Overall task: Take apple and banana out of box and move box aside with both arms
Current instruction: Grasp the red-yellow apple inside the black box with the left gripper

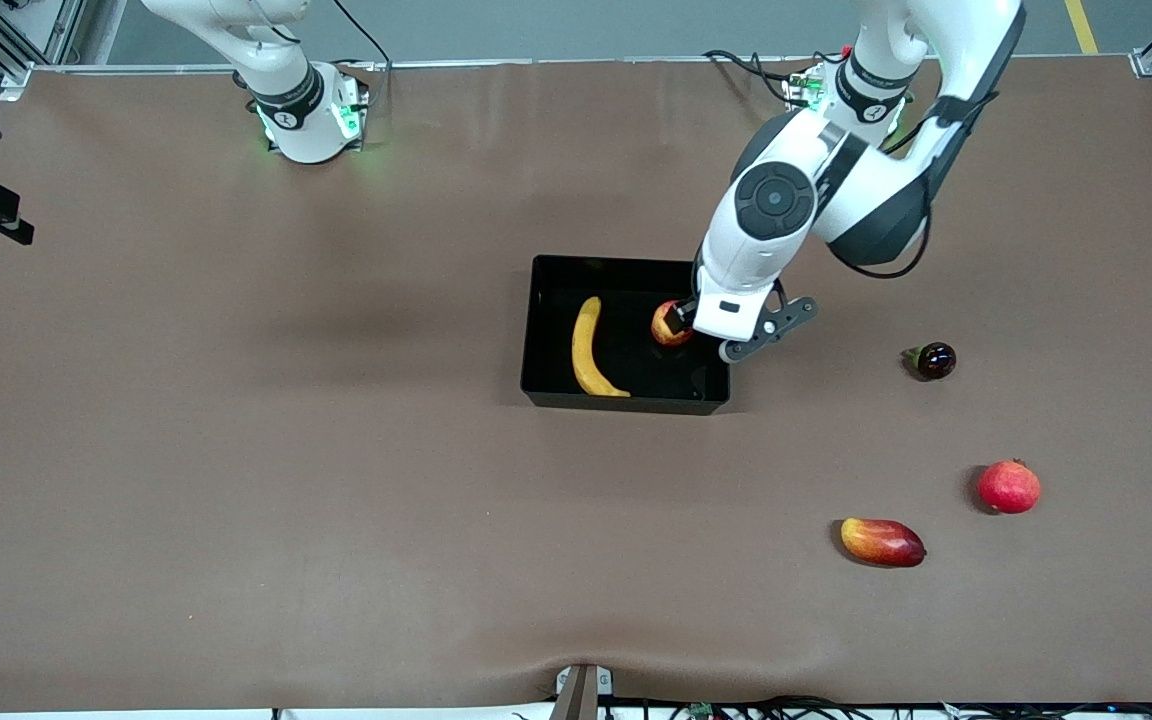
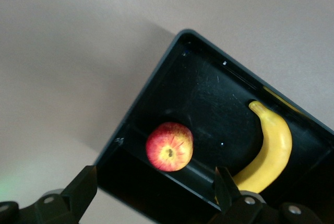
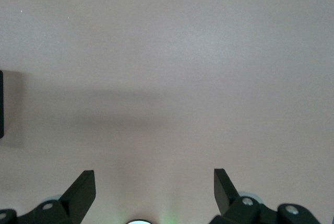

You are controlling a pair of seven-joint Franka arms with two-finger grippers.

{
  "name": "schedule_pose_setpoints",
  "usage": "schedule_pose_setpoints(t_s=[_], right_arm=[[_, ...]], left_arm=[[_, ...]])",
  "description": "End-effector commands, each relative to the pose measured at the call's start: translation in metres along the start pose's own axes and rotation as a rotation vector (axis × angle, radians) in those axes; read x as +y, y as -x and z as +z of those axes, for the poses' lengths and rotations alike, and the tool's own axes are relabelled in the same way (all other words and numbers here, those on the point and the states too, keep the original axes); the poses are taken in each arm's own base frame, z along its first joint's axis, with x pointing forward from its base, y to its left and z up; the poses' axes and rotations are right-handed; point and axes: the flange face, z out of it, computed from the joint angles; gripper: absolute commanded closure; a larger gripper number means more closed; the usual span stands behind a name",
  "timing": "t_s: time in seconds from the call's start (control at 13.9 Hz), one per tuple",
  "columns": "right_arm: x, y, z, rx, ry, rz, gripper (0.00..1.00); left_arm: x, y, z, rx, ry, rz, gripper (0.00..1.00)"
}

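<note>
Two fruits lie in the black box [image 1: 626, 402] in the front view: the banana [image 1: 591, 350] and the apple [image 1: 669, 325]. The left gripper [image 1: 681, 322] hangs over the apple.

The left wrist view shows its fingers [image 2: 81, 188] spread wide. It should come straight down, maybe a bit more centered, then squeeze softly.

The right wrist view shows the right gripper [image 3: 154, 195] waiting over bare counter [image 3: 167, 51], fingers spread.

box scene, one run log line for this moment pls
left pincer: open, over apple in box | banana: in box | right pincer: open, over bare table, waiting
</note>
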Motion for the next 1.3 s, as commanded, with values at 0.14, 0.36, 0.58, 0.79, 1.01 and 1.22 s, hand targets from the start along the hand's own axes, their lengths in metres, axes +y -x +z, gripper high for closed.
schedule_pose_setpoints(t_s=[0.14, 0.36, 0.58, 0.79, 1.01, 1.22], right_arm=[[0.007, 0.001, -0.002, -0.006, -0.003, 0.003, 0.00], [0.006, 0.001, -0.002, -0.007, -0.005, 0.003, 0.00], [0.005, 0.001, -0.002, -0.007, -0.004, 0.000, 0.00], [0.006, 0.001, -0.003, -0.005, -0.006, 0.003, 0.00], [0.006, 0.001, -0.003, -0.004, -0.005, 0.003, 0.00], [0.012, 0.002, -0.001, -0.014, -0.008, 0.014, 0.00]], left_arm=[[0.020, 0.031, 0.052, 0.062, -0.033, -0.068, 0.00], [0.031, 0.046, 0.091, 0.080, -0.067, -0.077, 0.00], [0.037, 0.049, 0.119, 0.118, -0.101, -0.096, 0.00], [0.036, 0.051, 0.137, 0.104, -0.127, -0.097, 0.00], [0.036, 0.050, 0.147, 0.106, -0.134, -0.086, 0.00], [0.036, 0.049, 0.151, 0.105, -0.138, -0.085, 0.53]])
